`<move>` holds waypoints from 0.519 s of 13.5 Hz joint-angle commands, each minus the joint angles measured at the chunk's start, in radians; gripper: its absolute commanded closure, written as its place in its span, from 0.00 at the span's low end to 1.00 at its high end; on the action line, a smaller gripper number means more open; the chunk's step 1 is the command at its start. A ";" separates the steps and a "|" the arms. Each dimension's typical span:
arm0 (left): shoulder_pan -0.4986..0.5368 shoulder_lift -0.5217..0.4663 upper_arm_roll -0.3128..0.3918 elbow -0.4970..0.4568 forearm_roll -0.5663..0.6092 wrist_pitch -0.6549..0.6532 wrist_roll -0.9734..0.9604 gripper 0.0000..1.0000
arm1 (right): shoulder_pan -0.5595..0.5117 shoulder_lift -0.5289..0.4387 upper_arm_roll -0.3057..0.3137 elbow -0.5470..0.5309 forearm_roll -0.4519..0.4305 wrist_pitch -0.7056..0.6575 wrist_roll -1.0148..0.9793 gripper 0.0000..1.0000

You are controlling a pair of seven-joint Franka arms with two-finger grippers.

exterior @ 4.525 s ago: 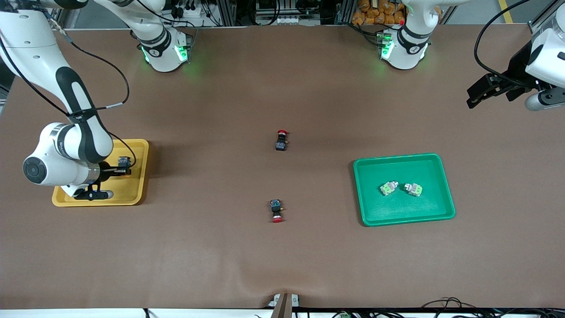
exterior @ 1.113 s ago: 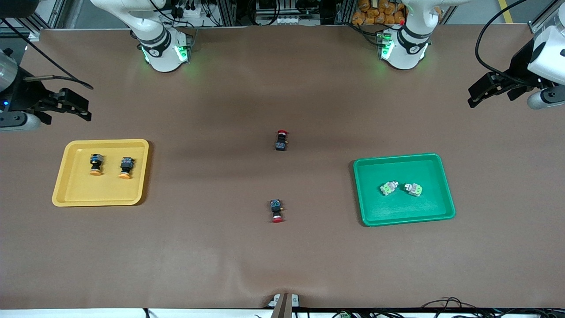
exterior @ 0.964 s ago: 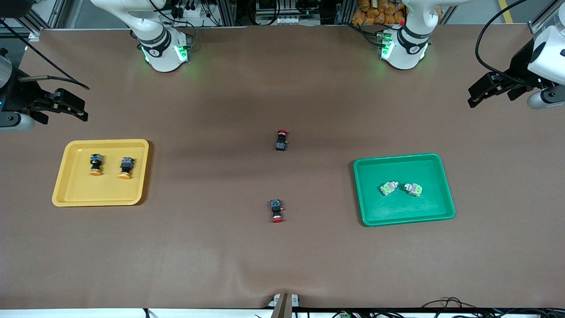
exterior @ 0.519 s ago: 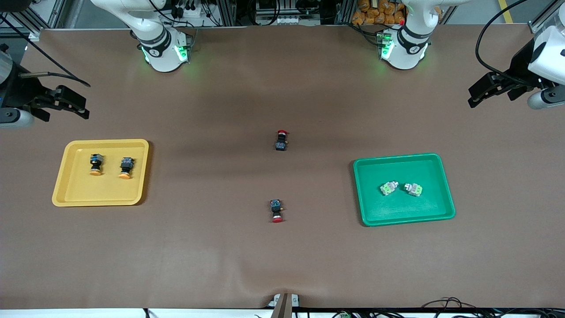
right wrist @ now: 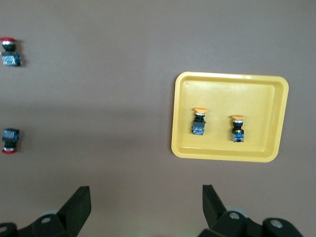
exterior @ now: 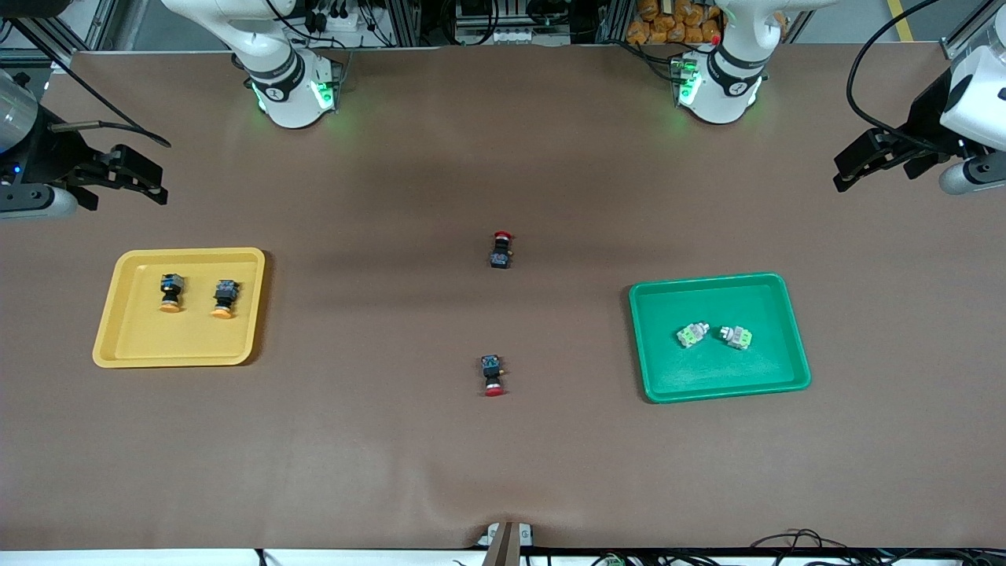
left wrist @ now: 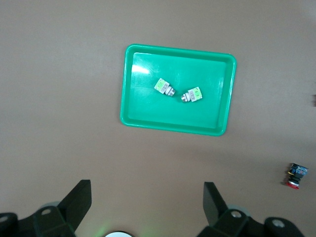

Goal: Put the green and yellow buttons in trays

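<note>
Two black switches with orange-yellow caps point(exterior: 170, 292) point(exterior: 224, 299) lie in the yellow tray point(exterior: 126, 338) at the right arm's end; they also show in the right wrist view point(right wrist: 198, 122) point(right wrist: 237, 129). Two pale switches with green faces point(exterior: 692, 335) point(exterior: 736, 337) lie in the green tray point(exterior: 668, 377) at the left arm's end, also in the left wrist view point(left wrist: 164, 88) point(left wrist: 191, 95). My right gripper point(exterior: 149, 181) is open and empty, raised over bare table beside the yellow tray. My left gripper point(exterior: 853, 169) is open and empty, raised over the table's end.
Two black switches with red caps lie on the brown table mid-way between the trays, one point(exterior: 501, 249) farther from the front camera, one point(exterior: 492, 374) nearer. The arms' bases point(exterior: 291, 86) point(exterior: 717, 82) stand at the table's back edge.
My right gripper let go of a yellow-capped switch in the yellow tray, then rose and drew away. In the last second it drifted slightly. The left arm has not moved.
</note>
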 commanded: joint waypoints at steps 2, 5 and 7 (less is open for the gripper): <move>0.006 -0.016 -0.005 0.002 -0.001 -0.017 0.012 0.00 | -0.011 -0.032 -0.002 -0.034 0.011 0.011 -0.065 0.00; 0.005 -0.010 -0.005 0.022 -0.001 -0.025 0.013 0.00 | -0.009 -0.030 -0.001 -0.034 0.011 0.013 -0.067 0.00; 0.006 0.001 -0.003 0.052 0.002 -0.048 0.013 0.00 | -0.011 -0.030 -0.001 -0.034 0.013 0.013 -0.065 0.00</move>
